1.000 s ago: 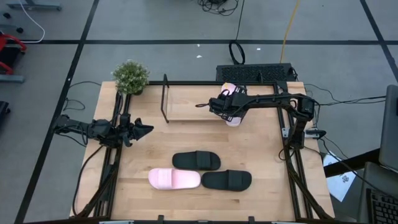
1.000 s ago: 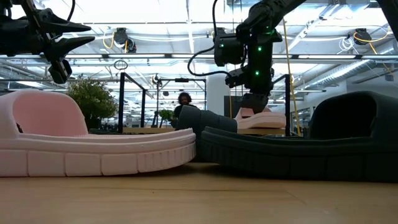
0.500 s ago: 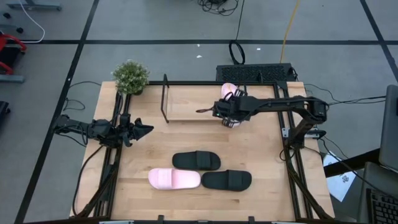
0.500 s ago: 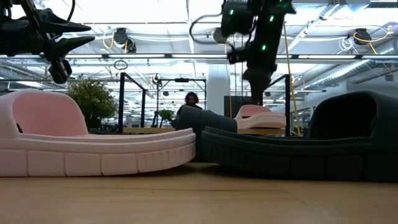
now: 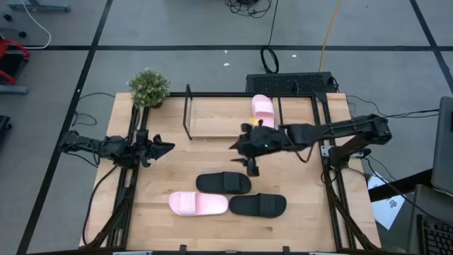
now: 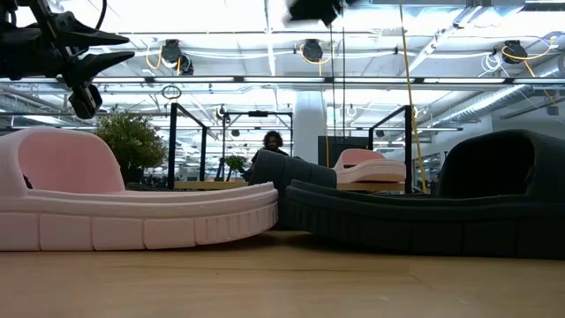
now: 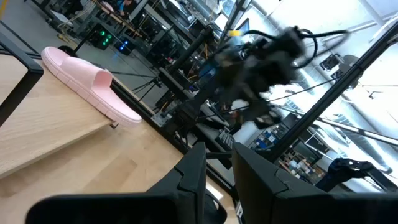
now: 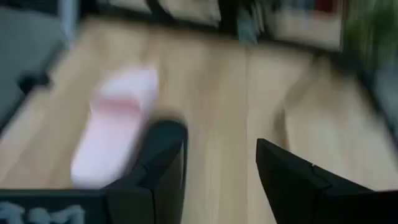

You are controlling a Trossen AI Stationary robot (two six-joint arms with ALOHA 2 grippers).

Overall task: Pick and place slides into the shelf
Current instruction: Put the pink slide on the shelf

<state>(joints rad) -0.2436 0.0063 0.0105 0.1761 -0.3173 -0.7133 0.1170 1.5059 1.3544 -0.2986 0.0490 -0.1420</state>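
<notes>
One pale pink slide [image 5: 262, 110] lies sole-down on the shelf's wooden board [image 5: 212, 120], near its right end; the left wrist view also shows this slide [image 7: 87, 84]. On the tabletop toward the near edge lie two black slides [image 5: 223, 183] [image 5: 257, 205] and a second pink slide [image 5: 198, 204]. My right gripper [image 5: 244, 156] hangs open in the air between the shelf and those slides, with nothing between its fingers [image 8: 165, 162]. My left gripper [image 5: 164, 146] waits at the table's left side, its fingers [image 7: 193, 171] a narrow gap apart and holding nothing.
A small potted plant [image 5: 148, 87] stands at the far left corner beside the shelf's upright rods [image 5: 188, 113]. In the low view the pink slide [image 6: 132, 203] and a black slide [image 6: 424, 212] fill the foreground. A person [image 6: 274, 141] shows far behind the table.
My right gripper has let go of the pink slide on the shelf, risen, and swung toward the table's near edge and left, tipping from pointing down to a slant. The slide has settled flat on the shelf board and stays there.
</notes>
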